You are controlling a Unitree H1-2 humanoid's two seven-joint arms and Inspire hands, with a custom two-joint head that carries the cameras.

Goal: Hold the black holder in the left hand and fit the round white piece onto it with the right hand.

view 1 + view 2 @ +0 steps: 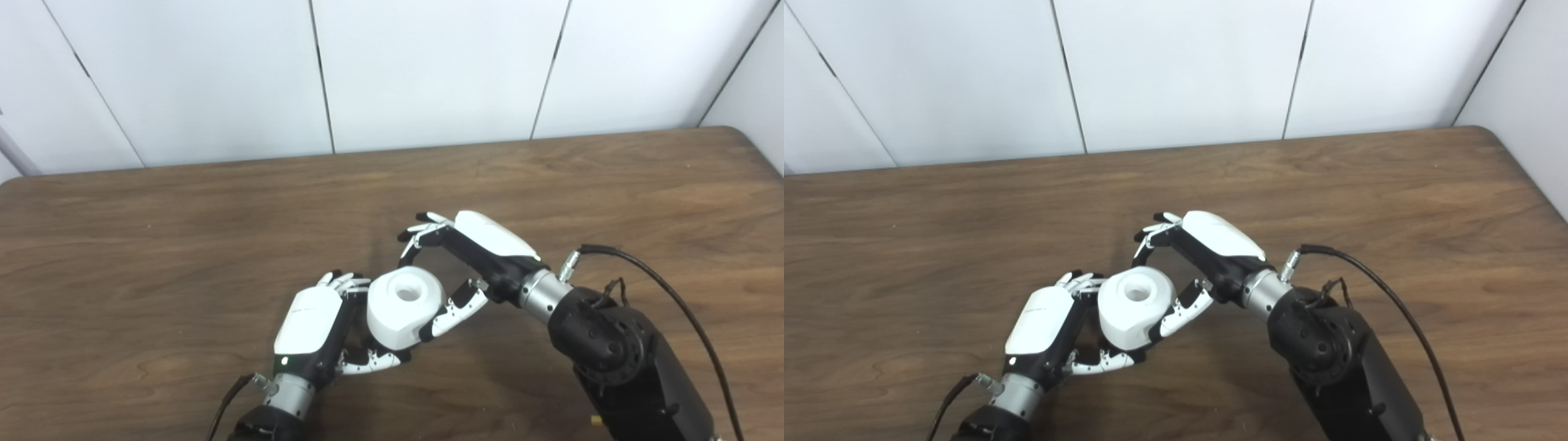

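The round white piece point(401, 309), with a round hole in its top, is held above the table between my two hands. My left hand point(318, 324) wraps it from the left, fingers point(343, 282) against its far-left side and thumb point(370, 361) curled under its front. Of the black holder only a dark sliver point(392, 353) shows beneath the white piece, inside the left hand's grasp. My right hand point(465, 263) closes on the white piece from the right. Its fingers point(416, 236) curl behind the back edge and its thumb point(450, 312) presses the right side.
The brown wooden table point(184, 233) stretches around the hands, with its rounded far-right corner point(744, 131) against the white panelled wall. A black cable point(667, 294) loops from the right wrist over the forearm.
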